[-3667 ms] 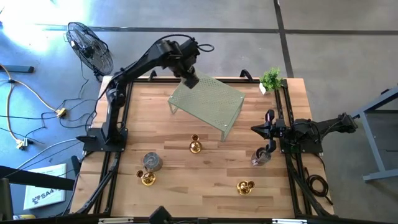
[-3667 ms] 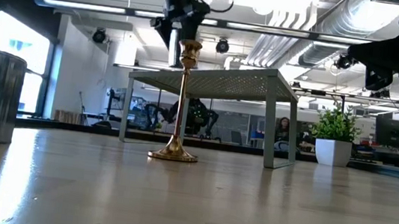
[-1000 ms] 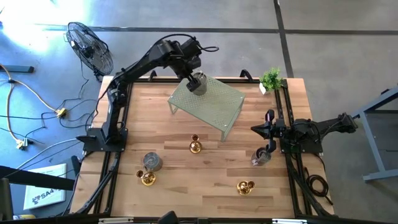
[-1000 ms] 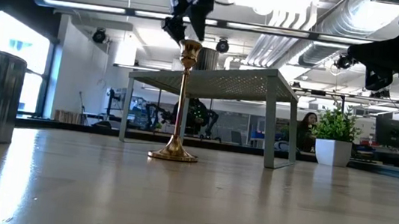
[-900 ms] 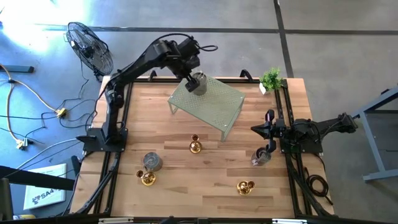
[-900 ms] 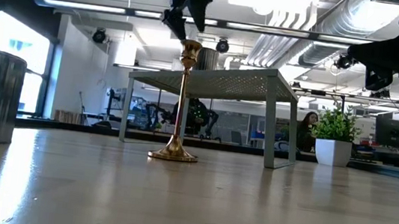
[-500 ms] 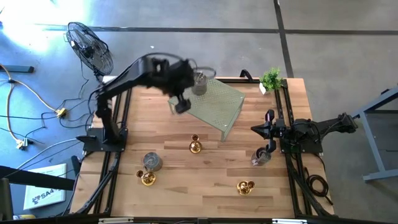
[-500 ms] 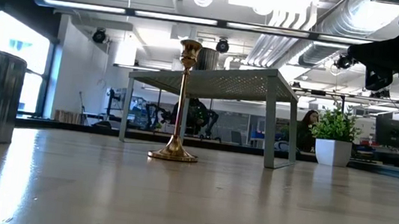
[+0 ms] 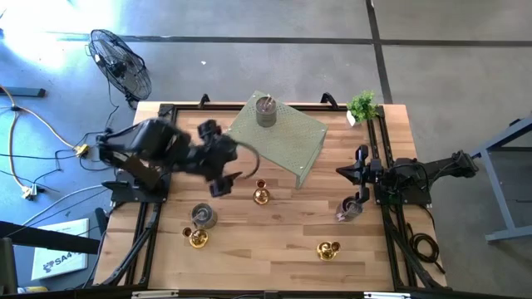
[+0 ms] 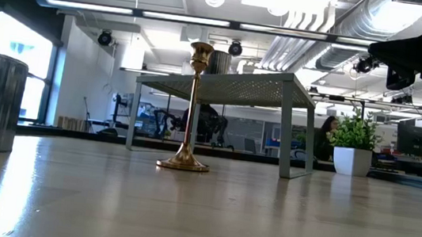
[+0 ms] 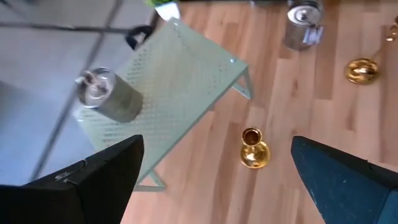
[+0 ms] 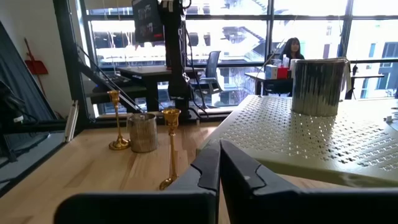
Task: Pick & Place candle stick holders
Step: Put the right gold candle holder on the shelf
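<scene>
Your left gripper (image 9: 223, 176) hangs wide open and empty above the table, near the gold candle holder (image 9: 261, 196). One grey holder (image 9: 265, 110) already stands on the green rack (image 9: 291, 141). Next, likely withdraw to the left edge of the table.

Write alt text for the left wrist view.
A grey metal cup stands on a pale green perforated rack above a wooden table. A gold candlestick stands beside the rack, with another gold holder and a silver cup farther off.
</scene>
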Robot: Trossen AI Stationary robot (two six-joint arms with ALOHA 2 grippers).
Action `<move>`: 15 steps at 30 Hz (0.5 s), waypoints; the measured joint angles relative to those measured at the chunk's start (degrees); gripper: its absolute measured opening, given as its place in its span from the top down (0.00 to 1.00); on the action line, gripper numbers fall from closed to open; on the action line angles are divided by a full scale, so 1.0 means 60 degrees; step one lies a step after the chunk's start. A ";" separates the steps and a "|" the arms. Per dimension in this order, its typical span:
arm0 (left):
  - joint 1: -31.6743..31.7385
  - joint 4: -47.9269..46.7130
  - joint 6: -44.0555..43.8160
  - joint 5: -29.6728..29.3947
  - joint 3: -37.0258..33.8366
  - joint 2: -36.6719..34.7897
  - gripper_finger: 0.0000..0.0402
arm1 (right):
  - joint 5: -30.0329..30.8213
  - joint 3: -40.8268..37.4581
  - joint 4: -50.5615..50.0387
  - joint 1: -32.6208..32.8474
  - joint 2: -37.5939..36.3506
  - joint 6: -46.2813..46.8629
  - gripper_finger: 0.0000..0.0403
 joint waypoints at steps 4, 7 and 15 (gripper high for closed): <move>-0.1067 0.0008 -0.1169 -0.1786 -0.1362 -0.0717 0.01 | 0.0000 0.0000 0.0007 0.0001 0.0000 0.0000 1.00; -0.1684 0.0034 -0.2066 -0.2504 -0.2925 -0.1623 0.01 | 0.0000 0.0000 0.0095 0.0002 0.0000 0.0000 0.99; -0.2139 0.3032 -0.3825 -0.3630 -0.8575 -0.5248 0.01 | -0.0728 0.0000 0.0629 0.0004 0.0004 0.0007 1.00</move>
